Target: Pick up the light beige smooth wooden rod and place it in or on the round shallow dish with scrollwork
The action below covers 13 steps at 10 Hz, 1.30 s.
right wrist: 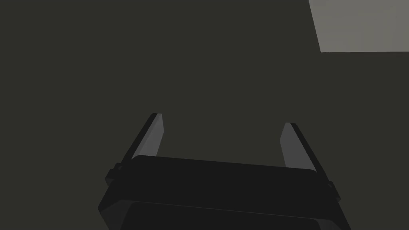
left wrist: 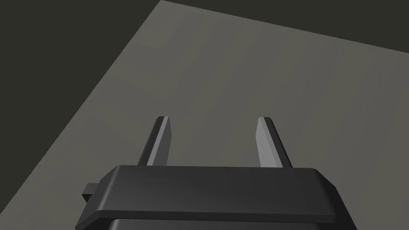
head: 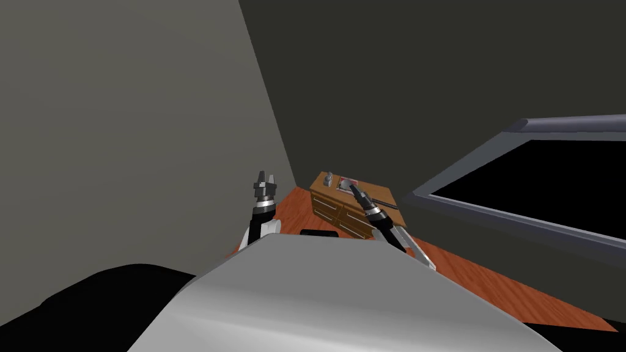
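Observation:
A small brown wooden dresser [head: 342,208] stands in the room's corner. On its top lie a round greyish dish [head: 347,182] and, beside that, a small grey object [head: 329,178]. A thin dark stick-like line [head: 384,202] runs along the top's right side; I cannot tell whether it is the rod. My right gripper [head: 354,190] is raised in the air well short of the dresser, open [right wrist: 221,119] and holding nothing. My left gripper [head: 266,176] is raised to the left of the dresser, open [left wrist: 213,118] and empty.
Grey walls meet just behind the dresser. A grey-framed window [head: 489,208] with a black area in it runs along the right wall. Reddish wooden floor [head: 489,281] stretches to the right of the dresser.

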### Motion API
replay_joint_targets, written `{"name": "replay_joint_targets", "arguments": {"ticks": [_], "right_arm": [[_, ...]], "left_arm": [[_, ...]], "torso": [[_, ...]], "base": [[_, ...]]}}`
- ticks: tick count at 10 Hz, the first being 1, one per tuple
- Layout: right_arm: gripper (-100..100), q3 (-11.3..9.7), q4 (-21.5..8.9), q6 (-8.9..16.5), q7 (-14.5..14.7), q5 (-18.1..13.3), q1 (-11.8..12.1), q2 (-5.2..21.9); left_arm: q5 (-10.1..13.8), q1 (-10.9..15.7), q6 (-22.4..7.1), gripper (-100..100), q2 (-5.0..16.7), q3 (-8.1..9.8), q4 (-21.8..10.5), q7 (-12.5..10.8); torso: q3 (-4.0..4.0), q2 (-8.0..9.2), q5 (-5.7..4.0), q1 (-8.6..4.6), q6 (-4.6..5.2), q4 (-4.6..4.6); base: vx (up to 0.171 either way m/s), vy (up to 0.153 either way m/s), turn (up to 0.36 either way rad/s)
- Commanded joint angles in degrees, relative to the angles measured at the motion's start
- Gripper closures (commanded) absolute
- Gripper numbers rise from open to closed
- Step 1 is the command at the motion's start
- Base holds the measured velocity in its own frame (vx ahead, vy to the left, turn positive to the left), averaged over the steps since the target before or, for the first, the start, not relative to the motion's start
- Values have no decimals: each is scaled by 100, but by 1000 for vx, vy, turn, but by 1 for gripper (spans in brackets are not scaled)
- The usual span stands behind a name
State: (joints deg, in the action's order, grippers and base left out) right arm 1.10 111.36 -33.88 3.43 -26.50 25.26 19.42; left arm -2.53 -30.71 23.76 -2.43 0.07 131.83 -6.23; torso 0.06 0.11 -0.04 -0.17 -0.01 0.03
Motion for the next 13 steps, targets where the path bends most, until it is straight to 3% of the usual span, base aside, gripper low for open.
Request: {"name": "replay_joint_targets", "arguments": {"ticks": [1, 2, 3, 4, 5, 6, 7, 8, 9, 10, 13], "right_arm": [[-100, 33, -255, -185, 203, -286, -21, 286], [-100, 33, -255, -185, 203, -427, -21, 326], [-100, 47, -437, -309, 351, -625, -38, 540], [-100, 47, -437, -309, 351, -708, -38, 543], [-100, 58, -622, -436, 506, -927, -53, 762], [-100, 58, -622, -436, 506, -997, -53, 762], [-100, 67, -808, -563, 670, -1215, -66, 984], [-100, 67, -808, -563, 670, -1291, -66, 984], [-100, 74, -996, -692, 840, -1509, -76, 1206], [-100, 74, -996, -692, 840, -1589, -76, 1206], [-100, 79, -1370, -947, 1201, -2101, -88, 1648]], "left_arm": [[0, 0, 0, 0, 0, 0, 0, 0], [0, 0, 0, 0, 0, 0, 0, 0], [0, -1, 0, 0, 0, 1, 0, 0], [0, 0, 0, 0, 0, 0, 0, 0], [0, -1, 0, 0, 0, 1, 0, 0], [0, 0, 0, 0, 0, 0, 0, 0], [0, -1, 0, 0, 0, 1, 0, 0], [0, 0, 0, 0, 0, 0, 0, 0], [0, -2, 0, 0, 0, 1, 0, 0], [0, -1, 0, 0, 0, 1, 0, 0], [0, -2, 0, 0, 0, 1, 0, 0]], "torso": [[0, 0, 0, 0, 0, 0], [4, 8, -1, -7, 0, 1], [3, 5, -2, -7, 6, 1], [1, 1, -1, -6, 1, 0], [-1, -3, -1, -2, 5, 0], [-1, -2, -1, -3, 2, 0], [-2, -4, -1, 0, 5, 0], [-1, -3, 0, -1, 0, 0], [-2, -5, -1, -3, 7, -1], [-4, -7, -1, -5, 2, -1], [-4, -7, -2, -4, 6, -1]], "base": [[-72, -46, 393], [-53, -42, 101], [-41, -35, 220], [-35, -28, 120], [-42, -23, 208], [-36, -23, 128], [-42, -23, 306], [-34, -30, 115], [-30, -30, 201], [-24, -27, 124], [-35, -31, 244]]}}
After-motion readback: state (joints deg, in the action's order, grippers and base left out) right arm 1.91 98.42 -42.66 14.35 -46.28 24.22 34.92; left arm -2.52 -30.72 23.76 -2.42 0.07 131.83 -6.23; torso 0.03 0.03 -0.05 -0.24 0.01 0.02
